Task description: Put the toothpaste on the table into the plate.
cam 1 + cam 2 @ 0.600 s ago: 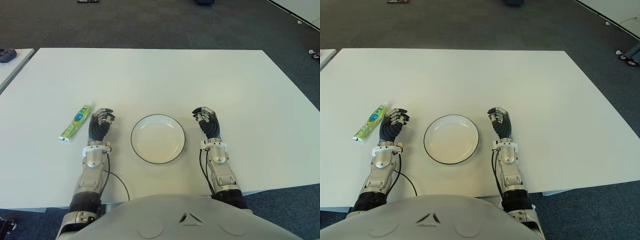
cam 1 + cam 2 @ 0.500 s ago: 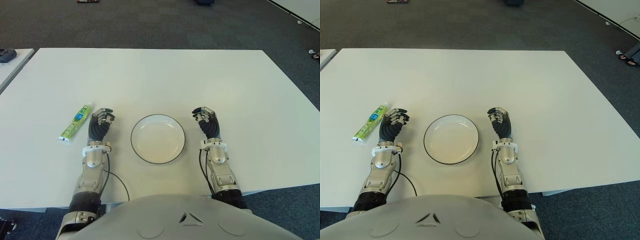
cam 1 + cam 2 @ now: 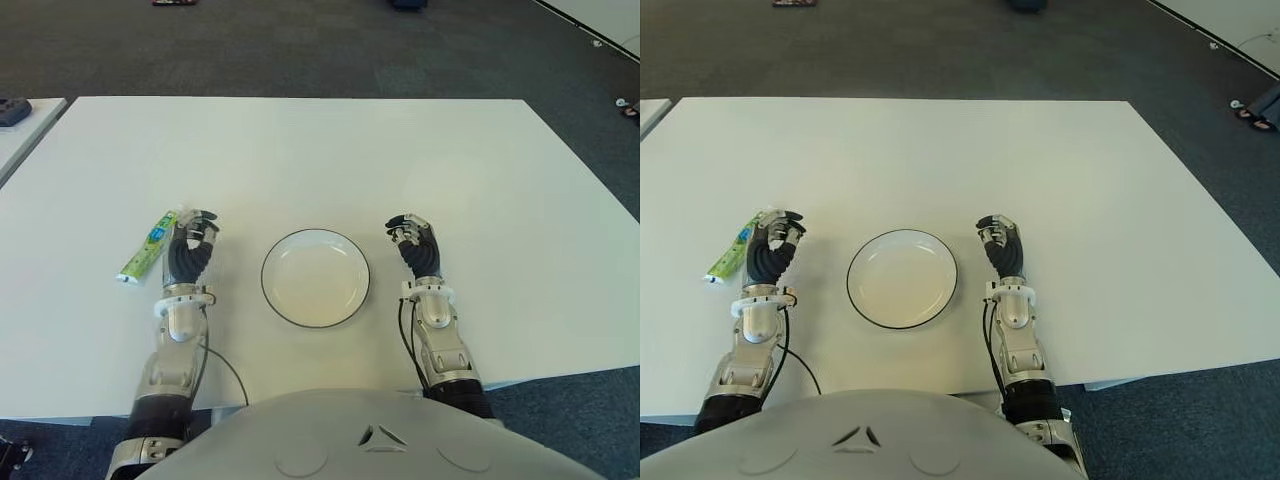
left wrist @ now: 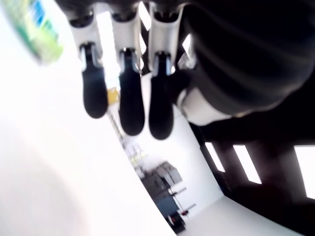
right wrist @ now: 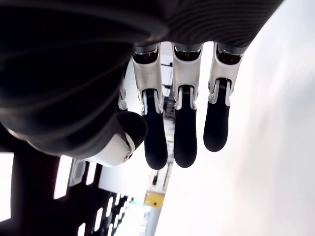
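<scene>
The green and white toothpaste tube (image 3: 150, 245) lies on the white table (image 3: 300, 150), its cap end away from me, left of the plate. My left hand (image 3: 196, 222) is right beside the tube's far end, fingers relaxed and holding nothing; whether they touch it I cannot tell. In the left wrist view the tube (image 4: 39, 27) shows at the top left, beside the finger bases. The white plate with a dark rim (image 3: 316, 280) sits empty in front of me. My right hand (image 3: 410, 228) shows to the right of the plate, its fingers (image 5: 179, 132) relaxed and holding nothing.
A second table corner with a dark object (image 3: 14, 108) shows at the far left. Dark carpet (image 3: 300, 50) lies beyond the table. A black cable (image 3: 222, 358) loops from my left wrist near the front edge.
My left hand has shifted left and slightly forward, closing the gap to the toothpaste tube. The right hand, plate and tube have not moved.
</scene>
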{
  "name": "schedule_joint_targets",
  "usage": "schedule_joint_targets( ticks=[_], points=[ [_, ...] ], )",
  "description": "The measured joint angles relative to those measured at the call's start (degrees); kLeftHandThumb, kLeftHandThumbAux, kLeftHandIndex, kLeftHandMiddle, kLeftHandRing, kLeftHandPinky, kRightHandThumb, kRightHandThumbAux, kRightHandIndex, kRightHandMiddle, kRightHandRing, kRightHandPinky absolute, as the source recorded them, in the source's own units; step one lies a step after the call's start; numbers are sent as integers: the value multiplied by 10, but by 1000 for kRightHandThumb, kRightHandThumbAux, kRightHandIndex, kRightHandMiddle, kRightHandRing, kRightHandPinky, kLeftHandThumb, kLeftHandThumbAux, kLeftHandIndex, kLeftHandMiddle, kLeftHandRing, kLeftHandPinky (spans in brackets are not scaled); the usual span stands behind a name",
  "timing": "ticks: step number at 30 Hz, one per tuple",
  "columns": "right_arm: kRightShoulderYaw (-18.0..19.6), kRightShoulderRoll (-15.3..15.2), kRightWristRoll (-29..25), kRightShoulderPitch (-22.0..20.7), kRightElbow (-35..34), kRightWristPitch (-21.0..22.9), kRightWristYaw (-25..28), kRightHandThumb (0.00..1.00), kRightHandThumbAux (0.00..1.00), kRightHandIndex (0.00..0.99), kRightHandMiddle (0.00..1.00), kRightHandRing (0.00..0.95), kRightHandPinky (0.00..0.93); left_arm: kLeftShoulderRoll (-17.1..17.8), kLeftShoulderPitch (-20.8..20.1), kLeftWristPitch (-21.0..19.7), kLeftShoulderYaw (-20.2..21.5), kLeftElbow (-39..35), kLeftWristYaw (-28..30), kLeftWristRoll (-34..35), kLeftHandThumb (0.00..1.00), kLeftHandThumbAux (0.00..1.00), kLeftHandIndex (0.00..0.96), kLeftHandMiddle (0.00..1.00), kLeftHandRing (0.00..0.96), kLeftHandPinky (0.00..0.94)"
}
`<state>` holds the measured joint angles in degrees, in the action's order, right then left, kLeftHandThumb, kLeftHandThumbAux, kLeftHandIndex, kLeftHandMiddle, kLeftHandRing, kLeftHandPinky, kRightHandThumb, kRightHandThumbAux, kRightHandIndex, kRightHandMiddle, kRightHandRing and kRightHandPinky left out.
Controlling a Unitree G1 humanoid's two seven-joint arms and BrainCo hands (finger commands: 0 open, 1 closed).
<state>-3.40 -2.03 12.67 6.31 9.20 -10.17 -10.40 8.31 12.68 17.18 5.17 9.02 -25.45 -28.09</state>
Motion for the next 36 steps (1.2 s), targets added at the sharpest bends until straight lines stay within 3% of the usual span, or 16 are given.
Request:
schedule_joint_targets(
  ticks=[3, 7, 9, 10, 16, 23, 26, 36],
  points=[
    [0, 0, 0, 0, 0, 0, 0, 711, 731, 419, 451, 441, 441, 1, -1, -43, -5, -1, -64, -72, 697, 723, 423, 449, 453, 441],
    [0, 2, 0, 0, 2, 0, -1, 710, 731, 419, 453, 442, 445, 2, -4, -108, -20, -2, -119, -144, 686, 720, 410, 305, 304, 314],
    [-1, 3, 0, 0, 2, 0, -1, 710, 731, 419, 454, 443, 445, 4, -8, -132, -24, -2, -126, -162, 558, 668, 301, 252, 260, 281],
    [-1, 4, 0, 0, 2, 0, -1, 710, 731, 419, 455, 444, 445, 6, -11, -142, -26, -2, -127, -167, 541, 600, 243, 219, 232, 270],
    [-1, 4, 3, 0, 4, 0, -3, 711, 731, 419, 454, 444, 446, 12, -30, -199, -25, -2, -134, -177, 570, 415, 120, 142, 160, 251],
    [0, 4, 5, -1, 5, 2, -7, 711, 732, 419, 448, 438, 437, 19, -51, -240, -19, 8, -140, -174, 628, 318, 60, 98, 131, 244],
    [0, 4, 5, -1, 5, 2, -8, 711, 732, 419, 446, 436, 438, 28, -60, -258, -18, 16, -139, -174, 626, 277, 15, 72, 111, 192],
    [0, 4, 4, -1, 5, 2, -9, 712, 732, 418, 441, 430, 434, 57, -88, -315, -32, 53, -136, -175, 592, 199, 0, 4, 11, 19]
  ],
)
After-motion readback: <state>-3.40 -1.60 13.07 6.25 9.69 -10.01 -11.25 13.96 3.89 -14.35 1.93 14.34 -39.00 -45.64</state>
